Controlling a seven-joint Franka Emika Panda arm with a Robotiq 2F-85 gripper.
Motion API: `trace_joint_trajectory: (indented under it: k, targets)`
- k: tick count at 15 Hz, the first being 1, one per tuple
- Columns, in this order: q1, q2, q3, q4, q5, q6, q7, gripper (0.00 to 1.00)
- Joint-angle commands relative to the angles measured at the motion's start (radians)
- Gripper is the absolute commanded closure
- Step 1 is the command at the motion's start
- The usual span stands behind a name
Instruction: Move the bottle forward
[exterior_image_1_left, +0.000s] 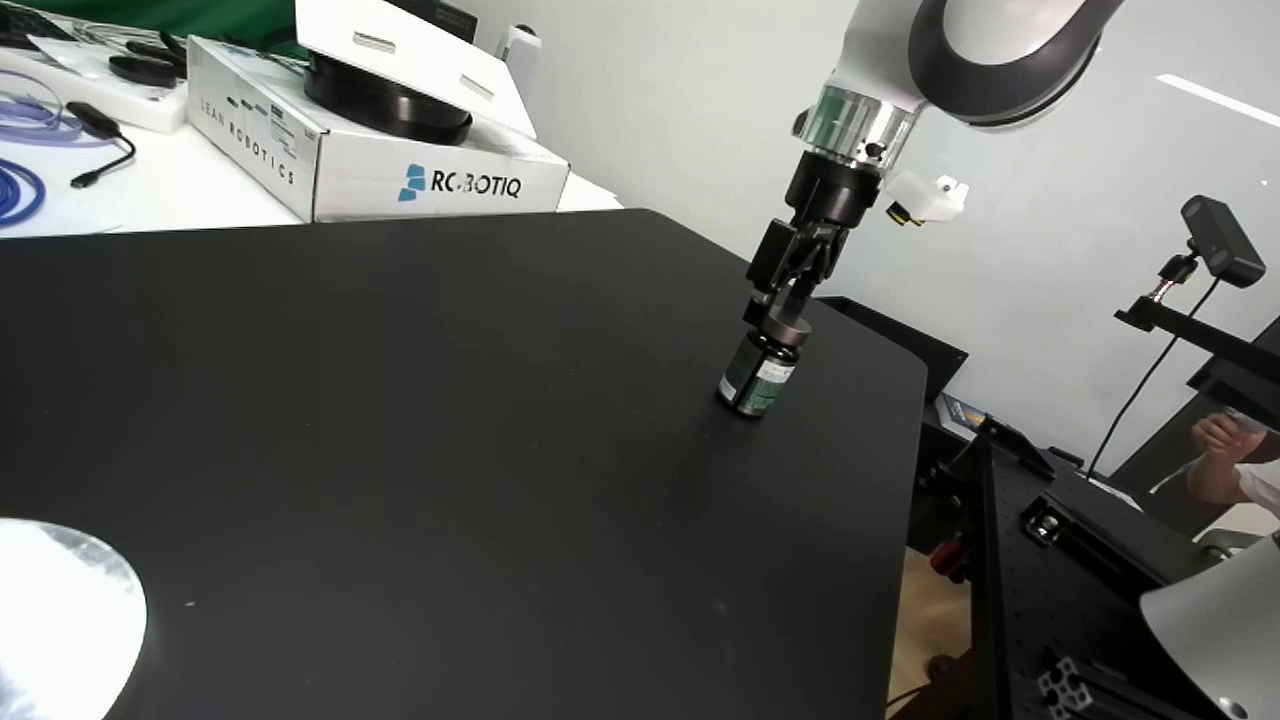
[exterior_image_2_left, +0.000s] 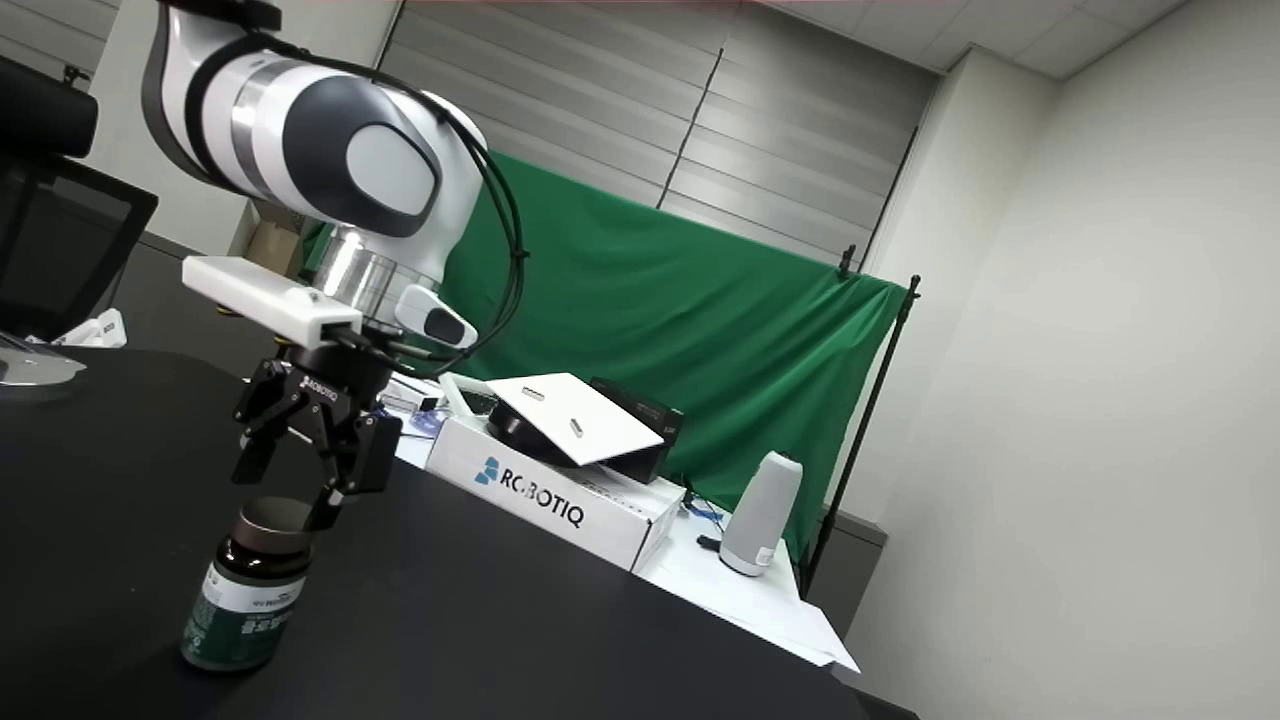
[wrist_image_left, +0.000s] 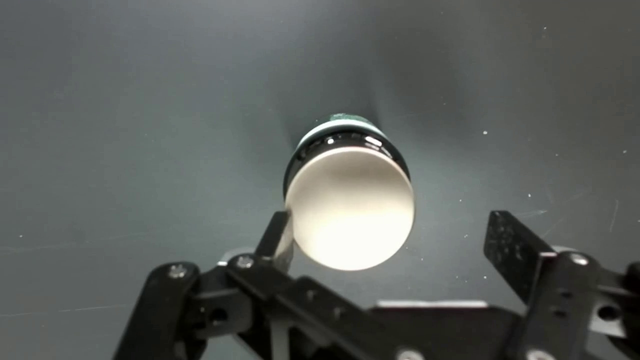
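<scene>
The small dark bottle stands on the black table, with a green and white label and a brownish cap. It also shows in an exterior view. In the wrist view the bottle's round cap is seen from above, shiny and pale. My gripper is open, with its fingers on either side of the cap's near part. The left finger is at or touching the cap's edge; a gap lies between the cap and the right finger. The gripper also shows just above the bottle in both exterior views.
A white Robotiq box with a black round thing and a white panel on it stands on a white table behind the black one. A white round object lies at the black table's left. A camera on a bracket is beyond the right edge.
</scene>
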Motion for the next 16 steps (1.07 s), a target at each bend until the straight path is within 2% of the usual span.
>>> trace_joint_trajectory:
  k: [1,6,11,12,13,16]
  targets:
    - [0.024,-0.023,-0.032,-0.009,-0.068,-0.016,0.086,0.0]
    - [0.035,-0.031,-0.052,-0.01,-0.141,-0.046,0.149,0.0]
    - [0.035,-0.016,-0.046,-0.003,-0.14,-0.07,0.157,0.0]
    - [0.035,-0.012,-0.045,-0.003,-0.138,-0.06,0.155,0.25]
    - [0.035,-0.009,-0.044,-0.003,-0.136,-0.055,0.152,0.27]
    - [0.03,-0.004,-0.039,-0.006,-0.122,-0.03,0.136,0.48]
